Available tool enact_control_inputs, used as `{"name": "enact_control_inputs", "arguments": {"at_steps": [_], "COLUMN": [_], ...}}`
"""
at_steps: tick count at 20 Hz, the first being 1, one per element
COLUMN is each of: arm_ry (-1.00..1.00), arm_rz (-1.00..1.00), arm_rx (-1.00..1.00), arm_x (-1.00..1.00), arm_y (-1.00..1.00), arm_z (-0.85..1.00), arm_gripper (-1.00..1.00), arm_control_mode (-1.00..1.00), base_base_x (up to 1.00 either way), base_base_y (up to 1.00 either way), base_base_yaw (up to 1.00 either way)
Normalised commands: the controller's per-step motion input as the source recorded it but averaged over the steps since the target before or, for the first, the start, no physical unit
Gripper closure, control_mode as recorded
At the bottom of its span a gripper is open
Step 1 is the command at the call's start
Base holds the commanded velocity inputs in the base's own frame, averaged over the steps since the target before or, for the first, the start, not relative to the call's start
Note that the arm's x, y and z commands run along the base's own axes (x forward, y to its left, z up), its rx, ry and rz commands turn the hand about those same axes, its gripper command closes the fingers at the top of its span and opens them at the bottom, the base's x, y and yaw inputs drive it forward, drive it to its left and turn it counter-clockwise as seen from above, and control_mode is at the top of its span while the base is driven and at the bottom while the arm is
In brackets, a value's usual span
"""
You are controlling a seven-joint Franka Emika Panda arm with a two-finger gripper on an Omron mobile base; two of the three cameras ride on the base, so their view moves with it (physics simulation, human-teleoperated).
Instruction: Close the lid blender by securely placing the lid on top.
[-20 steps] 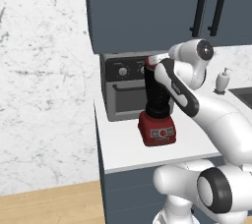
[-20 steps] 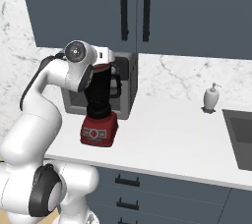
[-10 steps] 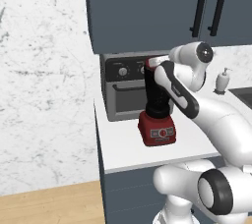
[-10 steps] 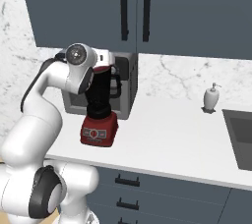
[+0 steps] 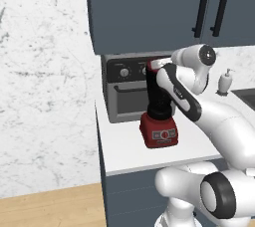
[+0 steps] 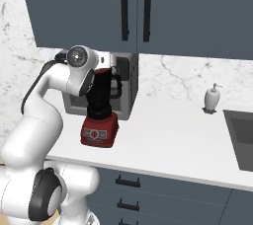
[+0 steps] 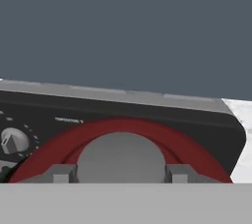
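So your tall near-black tapered blender jar on its squat red base with buttons (image 5: 159, 121) is sitting on the white countertop (image 6: 173, 145), right in front of the grey toaster oven with knobs (image 5: 124, 89). From the right base camera you can see the same blender (image 6: 100, 120) with its side handle pointing toward the sink side, base near the counter's front edge.

The small round red lid with the pale grey centre cap (image 7: 120, 156) is right under your hand camera, up close, red ring around the grey cap, with the oven's dark control panel and one knob (image 7: 12, 140) behind it and the dark blue-grey upper cabinet (image 7: 126, 26) above. In the left base view a bit of red lid (image 5: 151, 64) pokes out at the jar's top, just by the arm's wrist.

Your two-finger gripper (image 7: 120, 174) has its grey fingertips (image 7: 61, 174) sitting either side of the grey cap, touching or very nearly so. Looks pinched on the cap, but you honestly can't tell if it's really clamped.

Off to the side: a white soap dispenser (image 6: 211, 99) by the backsplash, next to the sink (image 6: 242, 137), well apart from the blender.
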Motion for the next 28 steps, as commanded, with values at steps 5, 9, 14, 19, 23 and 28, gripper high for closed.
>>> {"name": "enact_control_inputs", "arguments": {"at_steps": [5, 9, 14, 19, 23, 28], "arm_ry": [0.00, 0.00, 0.00, -0.02, 0.00, -0.03], "arm_rz": [0.00, 0.00, -0.02, -0.06, -0.06, -0.10], "arm_rx": [0.00, 0.00, 0.00, 0.00, 0.00, 0.00], "arm_x": [0.00, -0.10, -0.36, -0.57, -0.65, -0.81], "arm_y": [-0.12, -0.18, -0.27, -0.27, -0.31, -0.51], "arm_z": [-0.06, -0.02, 0.08, 0.26, 0.32, 0.22], "arm_gripper": [1.00, -1.00, -1.00, -1.00, -1.00, -1.00], "arm_control_mode": [-1.00, -1.00, -1.00, -1.00, -1.00, -1.00], "base_base_x": [0.00, 0.00, 0.00, 0.00, 0.00, 0.00], "base_base_y": [0.00, 0.00, 0.00, 0.00, 0.00, 0.00], "base_base_yaw": [0.00, 0.00, 0.00, 0.00, 0.00, 0.00]}}
